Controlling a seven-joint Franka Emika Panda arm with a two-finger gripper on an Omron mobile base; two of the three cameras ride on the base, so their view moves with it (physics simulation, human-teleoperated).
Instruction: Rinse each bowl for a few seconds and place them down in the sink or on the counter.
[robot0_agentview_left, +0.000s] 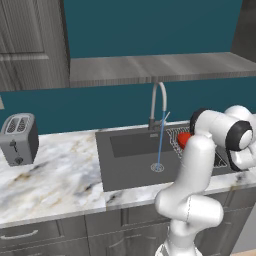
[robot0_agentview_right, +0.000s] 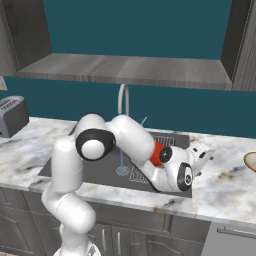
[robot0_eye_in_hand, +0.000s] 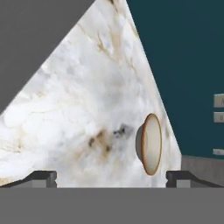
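Note:
The pale tan bowl (robot0_eye_in_hand: 151, 144) rests on the marble counter (robot0_eye_in_hand: 87, 109) just ahead of my gripper (robot0_eye_in_hand: 111, 179), whose tips stand wide apart and open with nothing between them. In the right base view the gripper (robot0_agentview_right: 202, 155) hovers low over the counter (robot0_agentview_right: 225, 185) right of the sink (robot0_agentview_right: 100, 167), and the tan bowl (robot0_agentview_right: 250, 161) lies at the right edge. The glossy red bowl (robot0_agentview_left: 183, 139) sits at the sink's right end, partly hidden by my arm; the red bowl (robot0_agentview_right: 158, 152) shows behind my forearm. Water runs from the faucet (robot0_agentview_left: 159, 102) into the sink (robot0_agentview_left: 130, 160).
A wire mesh basket (robot0_agentview_left: 172, 134) lies in the sink's right end under the red bowl. A toaster (robot0_agentview_left: 19, 139) stands on the counter (robot0_agentview_left: 55, 175) far left. A grey wood-grain shelf (robot0_agentview_left: 150, 67) hangs above the faucet. Wall sockets (robot0_eye_in_hand: 218, 100) sit on the teal wall.

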